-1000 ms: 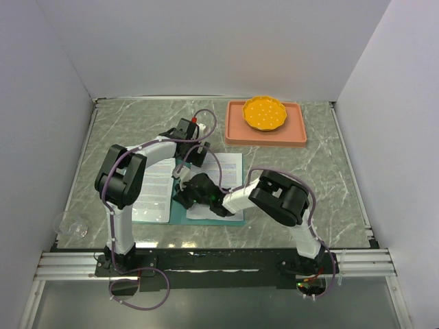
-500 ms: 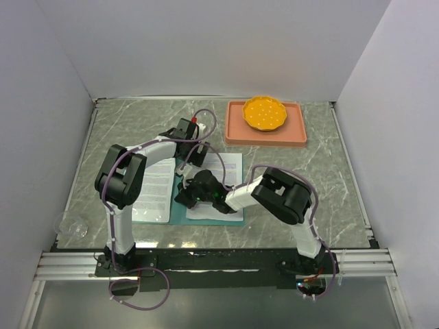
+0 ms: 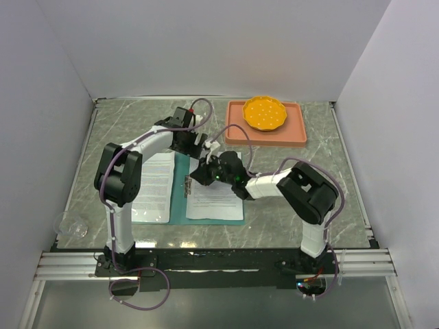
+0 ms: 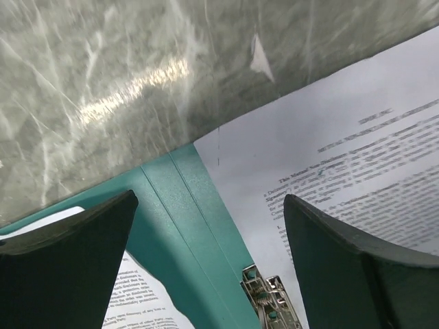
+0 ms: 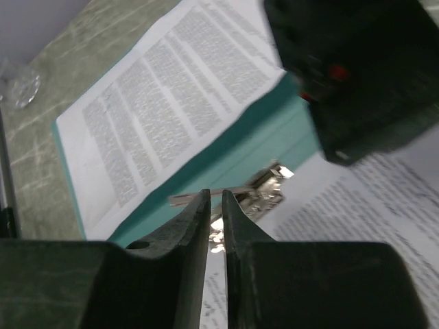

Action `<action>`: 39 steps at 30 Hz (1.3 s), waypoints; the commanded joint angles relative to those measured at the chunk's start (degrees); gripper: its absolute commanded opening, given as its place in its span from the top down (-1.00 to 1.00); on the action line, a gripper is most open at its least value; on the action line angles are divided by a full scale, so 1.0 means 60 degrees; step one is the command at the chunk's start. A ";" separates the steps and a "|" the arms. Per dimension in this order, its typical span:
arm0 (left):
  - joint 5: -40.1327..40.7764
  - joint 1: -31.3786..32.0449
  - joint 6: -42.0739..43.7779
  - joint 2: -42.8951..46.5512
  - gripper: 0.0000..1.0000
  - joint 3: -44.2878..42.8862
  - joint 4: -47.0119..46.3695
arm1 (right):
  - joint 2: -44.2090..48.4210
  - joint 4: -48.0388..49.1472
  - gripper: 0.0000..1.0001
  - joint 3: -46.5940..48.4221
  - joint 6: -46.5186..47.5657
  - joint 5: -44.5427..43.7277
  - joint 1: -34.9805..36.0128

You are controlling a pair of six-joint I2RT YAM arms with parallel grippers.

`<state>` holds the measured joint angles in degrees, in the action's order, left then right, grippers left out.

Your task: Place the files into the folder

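Note:
The teal folder (image 3: 180,214) lies open on the table, with printed files on its left half (image 3: 154,185) and right half (image 3: 218,197). Its metal clip (image 3: 188,184) sits at the spine. My right gripper (image 3: 197,176) is near the clip. In the right wrist view its jaws (image 5: 215,195) are shut to a thin slit, tips at the clip's raised lever (image 5: 188,199). My left gripper (image 3: 197,147) hovers open and empty over the folder's far edge. Its wrist view (image 4: 210,199) shows the spine (image 4: 199,233), the clip (image 4: 271,305) and a sheet (image 4: 343,157).
A salmon-pink tray (image 3: 233,134) holding a yellow-orange dish (image 3: 265,113) stands at the back right. A clear glass item (image 3: 72,226) lies at the near left, also in the right wrist view (image 5: 17,86). White walls close in three sides.
My right gripper moved up and back, away from the clip at the spine, uncovering the right sheet. My left gripper rose a little over the far edge.

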<state>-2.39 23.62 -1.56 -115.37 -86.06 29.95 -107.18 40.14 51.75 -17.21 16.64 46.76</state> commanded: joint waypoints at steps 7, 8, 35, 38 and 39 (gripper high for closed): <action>-0.0524 -0.0010 -0.0018 0.0625 -0.93 -0.0364 0.0705 | -0.0624 0.0795 0.59 0.0193 -0.1072 0.0478 -0.0411; -0.0495 -0.0025 -0.0003 0.0698 -0.93 -0.0378 0.0749 | -0.0638 0.0694 0.61 0.0266 -0.1043 0.0492 -0.0411; 0.0120 0.0195 -0.0091 0.0054 -0.93 0.1526 -0.0466 | -0.1795 0.0034 0.73 0.2127 -0.0002 -0.0225 0.0776; 0.0106 0.0195 -0.0106 0.0010 -0.93 0.1555 -0.0539 | -0.1912 -0.0054 0.74 0.2230 0.0027 -0.0167 0.0776; 0.0091 0.0195 -0.0120 -0.0005 -0.92 0.1585 -0.0539 | -0.1927 -0.0069 0.74 0.2259 0.0027 -0.0152 0.0790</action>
<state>-2.04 24.38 -2.13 -113.23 -78.19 27.55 -117.67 39.81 62.37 -18.26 15.66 51.35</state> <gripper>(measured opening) 0.963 0.136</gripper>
